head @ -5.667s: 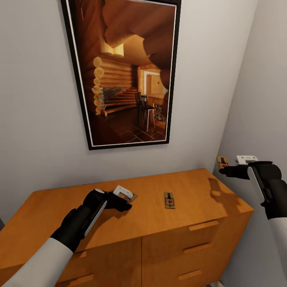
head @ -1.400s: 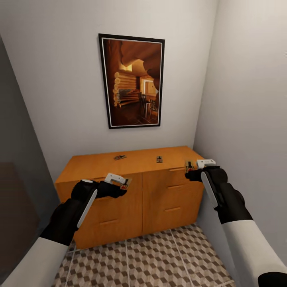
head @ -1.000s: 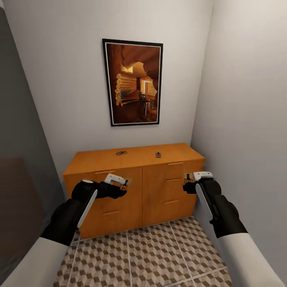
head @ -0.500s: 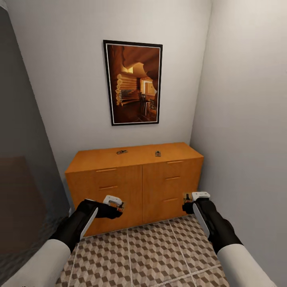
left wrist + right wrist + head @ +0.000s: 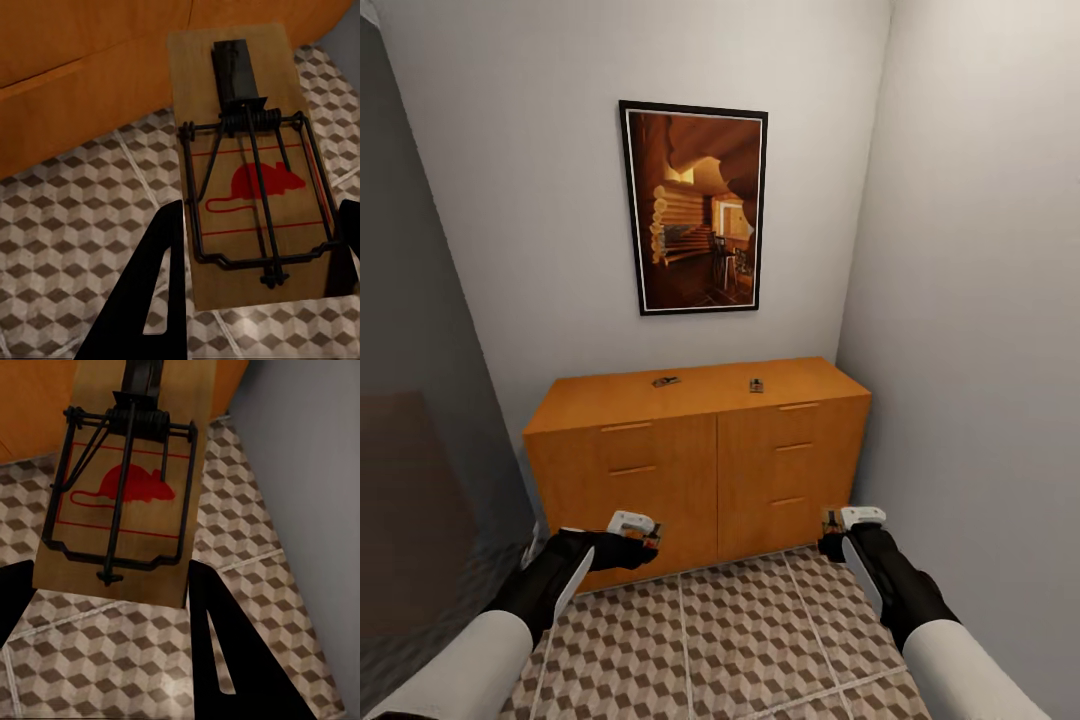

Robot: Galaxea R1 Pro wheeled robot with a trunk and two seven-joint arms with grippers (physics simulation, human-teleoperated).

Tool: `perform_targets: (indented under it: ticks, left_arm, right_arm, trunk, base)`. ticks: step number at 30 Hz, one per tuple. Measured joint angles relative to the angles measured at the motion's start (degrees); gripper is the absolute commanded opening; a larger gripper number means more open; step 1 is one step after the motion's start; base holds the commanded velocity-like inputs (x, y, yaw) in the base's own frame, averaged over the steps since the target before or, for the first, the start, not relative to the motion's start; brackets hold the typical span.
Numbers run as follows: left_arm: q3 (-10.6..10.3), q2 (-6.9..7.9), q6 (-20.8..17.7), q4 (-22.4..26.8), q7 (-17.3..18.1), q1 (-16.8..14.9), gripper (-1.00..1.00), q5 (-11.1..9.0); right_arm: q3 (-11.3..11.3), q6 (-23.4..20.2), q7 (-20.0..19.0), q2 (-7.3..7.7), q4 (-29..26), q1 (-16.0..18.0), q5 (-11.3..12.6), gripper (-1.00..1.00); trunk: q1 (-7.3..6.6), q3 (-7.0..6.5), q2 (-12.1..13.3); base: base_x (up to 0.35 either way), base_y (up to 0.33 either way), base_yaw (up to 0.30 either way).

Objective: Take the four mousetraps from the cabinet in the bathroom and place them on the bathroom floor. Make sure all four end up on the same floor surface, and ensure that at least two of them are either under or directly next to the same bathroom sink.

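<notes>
My left gripper (image 5: 650, 536) is shut on a mousetrap (image 5: 247, 165), a wooden board with a wire spring and a red mouse print, held low in front of the orange-brown cabinet (image 5: 690, 470). My right gripper (image 5: 828, 522) is shut on another mousetrap (image 5: 127, 487) by the cabinet's right end. Two more mousetraps (image 5: 665, 381) (image 5: 757, 385) lie on the cabinet top. Below both grippers spreads the cube-patterned bathroom floor (image 5: 740, 640). The bathroom sink is out of view.
A framed cabin picture (image 5: 695, 208) hangs on the back wall above the cabinet. A grey wall (image 5: 980, 330) runs close along the right, and a dark panel (image 5: 410, 450) closes the left side.
The view backed away from the cabinet, then stopped. Over the last second both grippers have dropped lower toward the floor, each still holding its mousetrap.
</notes>
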State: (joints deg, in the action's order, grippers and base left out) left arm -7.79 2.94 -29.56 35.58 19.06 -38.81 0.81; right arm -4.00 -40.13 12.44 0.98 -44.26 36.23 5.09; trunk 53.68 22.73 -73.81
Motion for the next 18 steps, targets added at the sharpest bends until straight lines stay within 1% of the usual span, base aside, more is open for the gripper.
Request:
perform_targets:
  ticks: [4,7,9,11,18]
  left_arm:
    - [0.2,0.16,1.0,-2.2,0.0,0.0,-1.0,0.0]
    - [0.3,0.52,1.6,-3.8,0.0,0.0,-1.0,0.0]
    - [0.3,0.71,2.1,-4.5,0.0,0.0,-1.0,0.0]
    - [0.3,0.96,3.5,-6.1,0.0,0.0,-1.0,0.0]
    - [0.3,1.08,6.3,-10.1,-0.1,0.0,-1.0,-0.1]
  right_arm:
    - [0.0,1.8,0.0,-0.05,2.4,0.0,0.0,-1.0]
    - [0.0,2.4,-0.1,-0.08,3.0,0.0,0.1,-1.0]
    - [0.0,2.5,-0.2,-0.08,3.1,0.0,0.1,-1.0]
    - [0.0,2.6,-0.3,-0.05,3.3,0.0,0.2,-1.0]
    - [0.1,2.7,-0.5,-0.04,3.6,0.0,0.4,-1.0]
  trunk:
    - [0.0,0.0,0.0]
    - [0.0,0.0,0.0]
    - [0.0,0.0,0.0]
    - [0.0,0.0,0.0]
    - [0.0,0.0,0.0]
  base:
    - [0.0,0.0,0.0]
    - [0.0,0.0,0.0]
    - [0.0,0.0,0.0]
    - [0.0,0.0,0.0]
    - [0.0,0.0,0.0]
